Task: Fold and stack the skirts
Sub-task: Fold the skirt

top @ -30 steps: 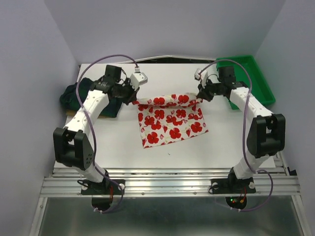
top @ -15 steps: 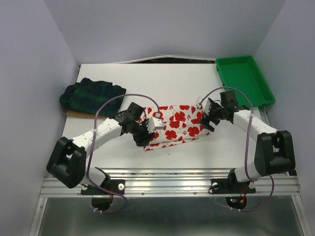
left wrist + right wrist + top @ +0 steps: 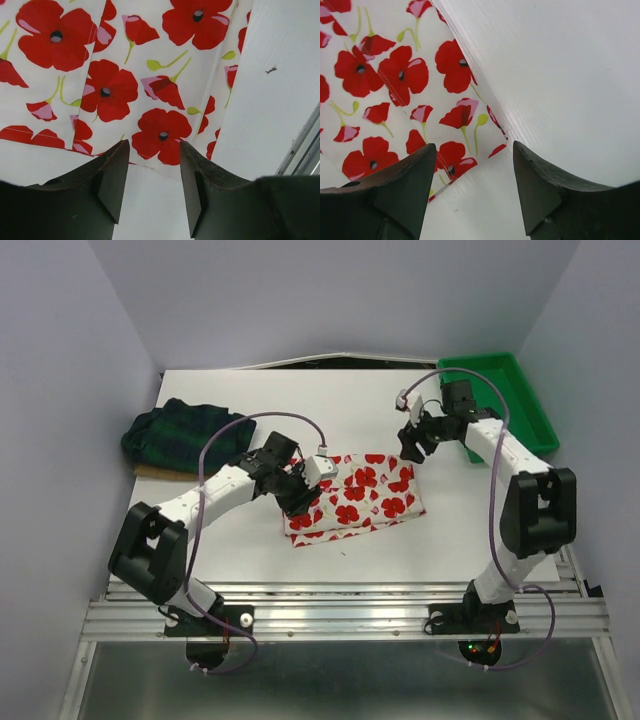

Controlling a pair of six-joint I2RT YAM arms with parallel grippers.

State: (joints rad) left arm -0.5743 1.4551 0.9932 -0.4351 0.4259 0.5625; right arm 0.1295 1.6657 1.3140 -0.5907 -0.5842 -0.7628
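The left gripper (image 3: 152,145) has its jaws parted with nothing between them. Its dark fingers (image 3: 112,175) hang just above the near hem of the white poppy skirt (image 3: 150,75), where overlapping folded layers show. The right gripper (image 3: 472,147) is likewise spread wide and empty, poised over a corner of the same skirt (image 3: 385,75), with bare white table (image 3: 560,75) to one side. From the top view, the left gripper (image 3: 300,490) sits over the left end of the poppy skirt (image 3: 355,495), its arm reaching in low from the left. The right gripper (image 3: 410,445) hovers at the cloth's far right corner. The skirt lies folded into a flat band at the middle of the table (image 3: 300,400). The plaid skirt (image 3: 185,435) rests in a rumpled heap at the table's left edge, well apart from the poppy skirt. A green tray (image 3: 520,405) stands at the far right corner, behind the right arm.
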